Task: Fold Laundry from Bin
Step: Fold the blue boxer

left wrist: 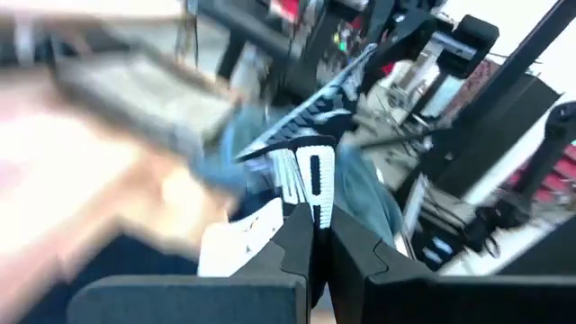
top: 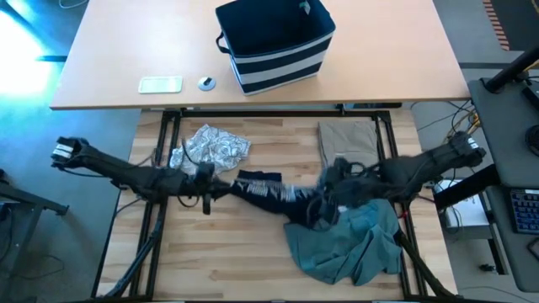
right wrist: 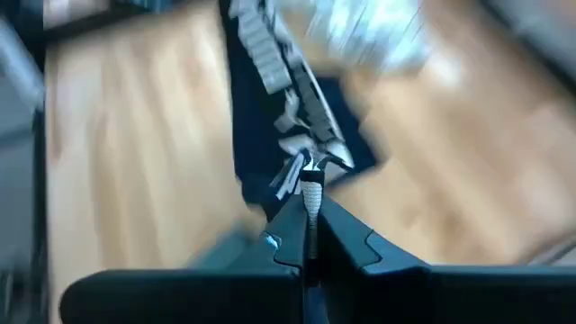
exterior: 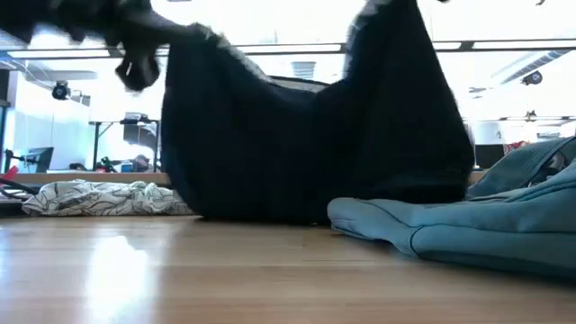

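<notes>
A dark navy garment with white print point(top: 265, 189) hangs stretched between my two grippers over the middle of the wooden table. My left gripper point(top: 206, 194) is shut on its left end and my right gripper point(top: 324, 198) on its right end. In the low view the navy garment point(exterior: 306, 135) sags between them. A grey-white patterned garment point(top: 215, 147) lies crumpled at the far left, a tan one point(top: 347, 139) lies flat at the far right, and a teal one point(top: 345, 244) is heaped at the near right. The striped navy bin point(top: 274, 42) stands on the desk beyond. My left gripper pinches a bunched edge of the navy garment beside its white print point(left wrist: 315, 184) between its two fingers, coming nearly level from the table's left. The cloth runs away from it toward the other gripper. My right gripper pinches a bunched, white-printed edge point(right wrist: 310, 171) between its fingertips, slanting down from the right. The garment hangs below both holds, and its lower edge point(exterior: 261, 214) reaches the table.
The tan desk point(top: 101, 76) beyond the far edge carries the bin, a flat white object point(top: 160, 84) and a small round one point(top: 206, 82). Bare wood point(top: 227, 252) lies at the near left and centre. The teal heap sits just under my right arm.
</notes>
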`<action>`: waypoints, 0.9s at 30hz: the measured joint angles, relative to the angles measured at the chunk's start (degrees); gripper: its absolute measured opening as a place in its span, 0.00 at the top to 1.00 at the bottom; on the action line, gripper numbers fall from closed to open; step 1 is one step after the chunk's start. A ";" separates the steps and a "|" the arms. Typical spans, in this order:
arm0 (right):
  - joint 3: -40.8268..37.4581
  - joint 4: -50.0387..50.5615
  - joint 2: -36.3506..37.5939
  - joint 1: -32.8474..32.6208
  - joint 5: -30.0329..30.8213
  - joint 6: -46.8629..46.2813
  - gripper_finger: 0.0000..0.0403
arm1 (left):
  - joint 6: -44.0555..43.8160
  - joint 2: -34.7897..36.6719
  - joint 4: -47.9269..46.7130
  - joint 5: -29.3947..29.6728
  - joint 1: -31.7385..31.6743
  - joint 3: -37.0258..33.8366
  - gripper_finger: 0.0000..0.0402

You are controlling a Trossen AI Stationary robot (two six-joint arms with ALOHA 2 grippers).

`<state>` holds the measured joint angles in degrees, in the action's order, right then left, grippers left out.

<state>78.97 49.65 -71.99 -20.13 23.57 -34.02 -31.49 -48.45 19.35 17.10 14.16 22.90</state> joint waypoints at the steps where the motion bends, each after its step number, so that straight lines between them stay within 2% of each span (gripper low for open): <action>1: 2.19 0.00 0.00 0.52 1.76 1.33 0.98 | 2.50 0.77 -3.47 0.24 -0.54 3.38 1.00; 3: 6.84 -0.07 0.00 1.24 3.96 4.08 0.98 | 7.14 2.05 -14.39 0.74 -0.99 11.85 1.00; 7: 15.18 -0.47 -0.04 1.37 3.84 9.65 0.98 | 12.68 1.28 -39.22 4.85 -0.09 30.40 1.00; 9: 18.21 -0.84 -0.07 0.79 2.22 12.19 0.98 | 13.68 -0.14 -47.67 5.10 0.78 38.29 1.00; 12: 20.79 -0.71 -0.07 -0.50 0.01 15.21 0.98 | 13.89 -2.80 -54.72 5.08 2.33 46.35 1.00; 17: 20.56 -0.57 -0.24 -2.65 -0.63 15.03 0.98 | 12.45 -7.11 -58.08 4.33 6.05 52.32 1.00; 22: 20.38 -0.11 -0.26 -6.58 -1.71 12.49 0.98 | 11.60 -8.93 -58.30 3.69 14.02 58.12 1.00; 24: 19.96 2.08 -0.28 -7.29 1.29 10.81 0.98 | 10.28 -9.18 -60.12 7.28 16.41 58.93 1.00; 27: 17.96 6.67 -1.16 -6.39 7.25 7.82 0.98 | 4.46 -9.54 -68.32 12.44 16.15 57.26 1.00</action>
<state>96.93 56.32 -73.14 -26.52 30.82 -26.20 -27.03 -58.00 -48.97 29.54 30.31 80.16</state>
